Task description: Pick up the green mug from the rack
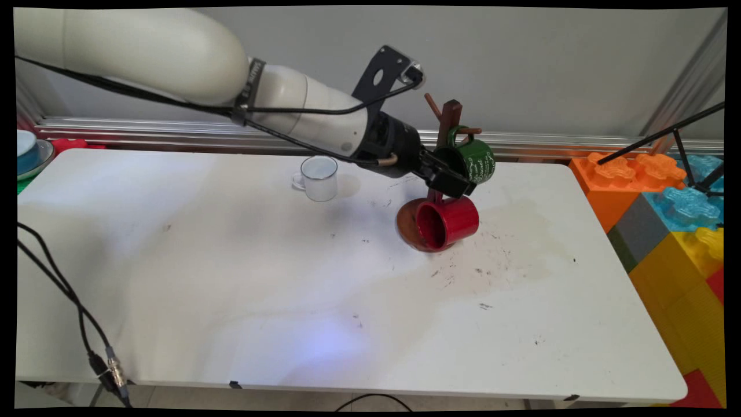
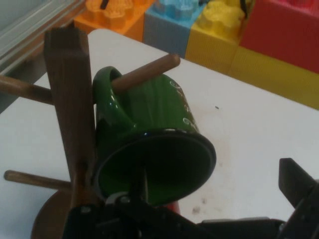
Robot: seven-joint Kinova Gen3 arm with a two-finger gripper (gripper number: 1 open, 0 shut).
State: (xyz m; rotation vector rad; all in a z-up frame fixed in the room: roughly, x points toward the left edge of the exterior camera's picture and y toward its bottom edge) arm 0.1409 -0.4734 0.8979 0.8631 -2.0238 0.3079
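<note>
The green mug (image 2: 154, 149) hangs by its handle on an upper peg of the wooden mug tree (image 2: 70, 114), its mouth tilted down toward the gripper (image 1: 457, 179). The gripper is right at the mug's rim, its jaws spread apart, one finger low on the rim's left side and the other standing clear off to the right; it grips nothing. Just below, a red mug (image 1: 448, 222) hangs on a lower peg of the same tree, lying sideways with its mouth toward the surface's left edge, above the tree's round brown base. The tree stands near the far edge of the white surface (image 1: 231, 278), right of the middle. A small white enamel cup (image 1: 318, 178) stands upright left of it, well apart, also near the far edge. Beyond the right edge are big coloured toy blocks (image 1: 671, 220).
</note>
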